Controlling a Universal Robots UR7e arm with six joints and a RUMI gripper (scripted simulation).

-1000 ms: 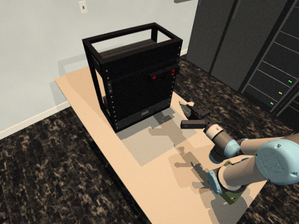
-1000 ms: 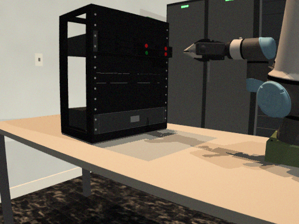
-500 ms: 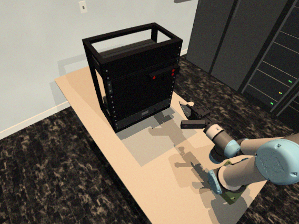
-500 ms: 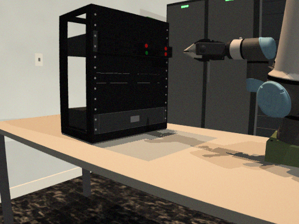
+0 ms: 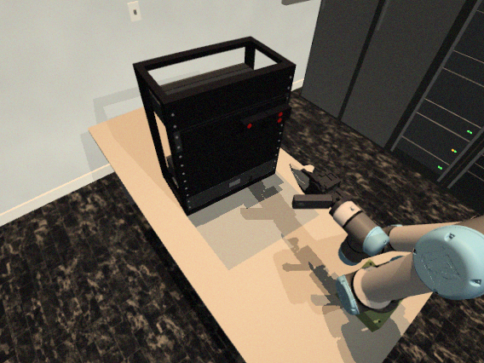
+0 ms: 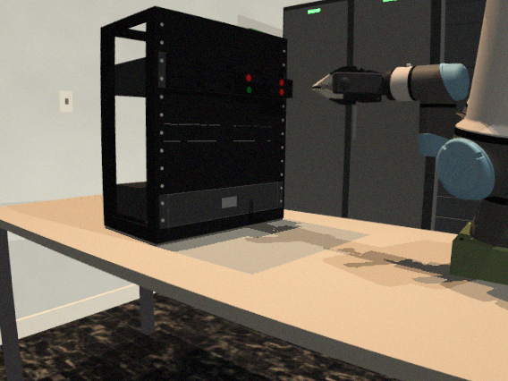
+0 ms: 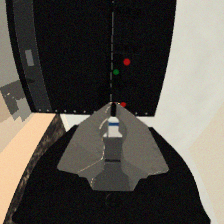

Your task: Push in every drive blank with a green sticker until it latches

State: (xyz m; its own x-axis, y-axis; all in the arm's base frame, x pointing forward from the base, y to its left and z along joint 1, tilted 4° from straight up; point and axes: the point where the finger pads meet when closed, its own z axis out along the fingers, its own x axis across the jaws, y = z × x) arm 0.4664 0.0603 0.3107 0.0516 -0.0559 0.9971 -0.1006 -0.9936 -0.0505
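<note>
The black rack (image 5: 213, 91) (image 6: 154, 134) (image 7: 65, 50) stands upright on the tan table (image 5: 239, 298) (image 6: 268, 300). High on its front are small round stickers. One green sticker (image 6: 249, 89) (image 7: 116, 72) sits just under a red sticker (image 6: 249, 78) (image 7: 126, 62). Two more red stickers (image 6: 282, 88) (image 5: 279, 118) sit at the right edge, on a dark blank (image 5: 264, 116) that sticks out a little. My gripper (image 5: 293, 168) (image 6: 315, 86) (image 7: 113, 103) is shut and empty. It points at the rack's front at sticker height, a short gap away, and touches nothing.
A grey rectangle (image 5: 239, 239) (image 6: 250, 255) is marked on the table in front of the rack. The arm's green base (image 5: 375, 317) (image 6: 474, 259) stands at the table's near right end. Dark server cabinets (image 5: 426, 85) (image 6: 380, 156) stand behind.
</note>
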